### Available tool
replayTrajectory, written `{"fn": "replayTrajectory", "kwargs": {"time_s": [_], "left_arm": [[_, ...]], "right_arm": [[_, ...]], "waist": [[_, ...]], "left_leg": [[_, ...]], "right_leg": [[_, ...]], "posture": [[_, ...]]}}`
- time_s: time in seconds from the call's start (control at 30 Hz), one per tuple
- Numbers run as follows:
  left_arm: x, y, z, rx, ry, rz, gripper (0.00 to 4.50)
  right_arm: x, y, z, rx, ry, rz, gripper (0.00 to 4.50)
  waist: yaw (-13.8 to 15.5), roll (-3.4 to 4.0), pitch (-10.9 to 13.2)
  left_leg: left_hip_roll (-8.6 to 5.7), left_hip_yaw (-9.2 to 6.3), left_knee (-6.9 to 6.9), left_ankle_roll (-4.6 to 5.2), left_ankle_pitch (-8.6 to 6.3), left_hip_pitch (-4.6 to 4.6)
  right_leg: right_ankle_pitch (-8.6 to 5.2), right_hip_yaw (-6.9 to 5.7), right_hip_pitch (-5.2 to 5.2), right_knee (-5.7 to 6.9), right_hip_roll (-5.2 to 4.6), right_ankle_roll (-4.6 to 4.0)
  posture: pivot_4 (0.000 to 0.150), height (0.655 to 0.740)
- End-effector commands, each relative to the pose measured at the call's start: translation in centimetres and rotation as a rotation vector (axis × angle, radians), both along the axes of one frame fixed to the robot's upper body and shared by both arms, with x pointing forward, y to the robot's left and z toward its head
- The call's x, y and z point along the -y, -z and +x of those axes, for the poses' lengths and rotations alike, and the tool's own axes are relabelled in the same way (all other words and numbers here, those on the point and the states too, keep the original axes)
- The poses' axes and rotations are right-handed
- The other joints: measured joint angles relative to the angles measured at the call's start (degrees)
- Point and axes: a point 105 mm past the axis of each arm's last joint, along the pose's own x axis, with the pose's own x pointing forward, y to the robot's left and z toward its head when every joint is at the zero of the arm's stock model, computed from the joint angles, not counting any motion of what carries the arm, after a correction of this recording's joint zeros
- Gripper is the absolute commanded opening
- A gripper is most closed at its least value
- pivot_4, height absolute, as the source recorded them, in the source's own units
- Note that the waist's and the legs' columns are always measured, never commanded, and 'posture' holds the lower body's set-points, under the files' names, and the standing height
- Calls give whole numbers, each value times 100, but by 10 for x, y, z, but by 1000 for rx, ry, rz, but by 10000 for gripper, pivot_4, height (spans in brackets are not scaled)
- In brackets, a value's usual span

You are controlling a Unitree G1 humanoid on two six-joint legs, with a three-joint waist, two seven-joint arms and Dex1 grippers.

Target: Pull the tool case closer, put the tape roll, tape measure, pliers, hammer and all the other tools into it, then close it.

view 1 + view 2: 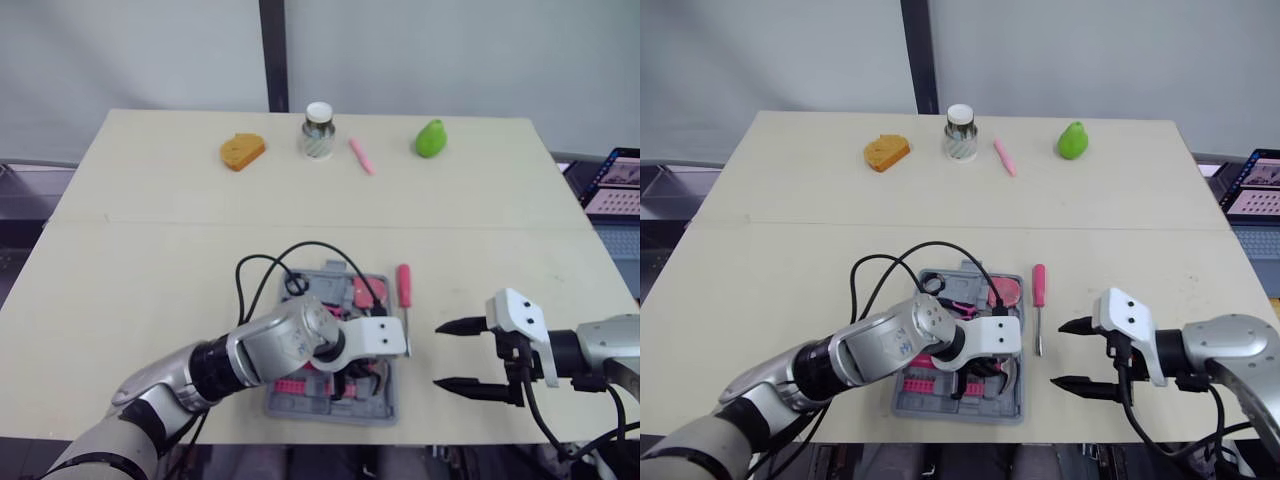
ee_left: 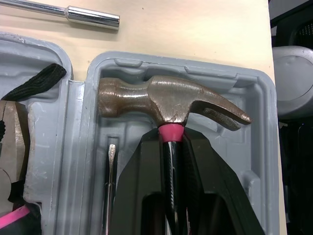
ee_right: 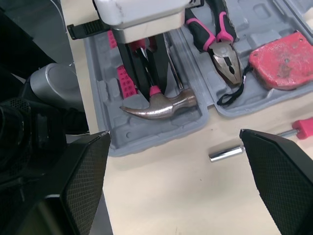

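Inside the tool case [image 3: 146,142] your left jaws are clenched on the hammer [image 2: 166,100] (head seemingly seated), while the screwdriver [image 1: 1040,310], lying 12-to-6 on the counter [image 1: 790,250], sits at 11 o'clock from your released right jaws, the nearer pair.

Even, diffuse light from above washes the pale table [image 1: 150,250] in the head views, flat from edge to edge. Along the upper part of the frame the jar [image 1: 318,131], the green pear [image 1: 431,138] and the orange piece [image 1: 242,152] throw only faint, short shadows close beneath them. In the left wrist view a soft sheen lies on the hammer [image 2: 166,100] head and a hard white glint runs along the steel screwdriver [image 2: 93,16] shaft. The hollows of the tool case [image 3: 146,132] sit in deeper shade.
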Motion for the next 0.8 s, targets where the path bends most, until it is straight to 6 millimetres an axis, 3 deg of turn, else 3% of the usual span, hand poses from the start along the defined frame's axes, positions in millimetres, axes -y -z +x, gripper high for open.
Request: {"fn": "replayTrajectory", "kwargs": {"time_s": [0.03,0.4,0.7,0.8], "left_arm": [[6,-2,-5,-1,27,-24,439],[7,0,-7,-12,29,-26,439],[12,-2,-14,-37,49,-48,42952],[15,-7,-16,-48,52,-72,42952]], "right_arm": [[2,-8,0,35,-15,-15,45000],[0,-9,1,39,-17,-7,45000],[-1,-10,1,41,-18,1,45000],[-2,-10,0,38,-21,4,45000]], "waist": [[1,0,0],[1,0,0],[-2,0,0],[3,0,0]], "left_leg": [[0,0,0,0,0,0],[0,0,1,0,0,0],[0,-1,2,0,0,1],[0,-1,2,0,0,1]], "right_leg": [[0,0,0,0,0,0],[0,0,0,0,0,0],[0,0,2,1,0,0],[0,0,2,1,0,0]], "posture": [[1500,7400],[1500,7400],[1500,7400],[1500,7400]]}}
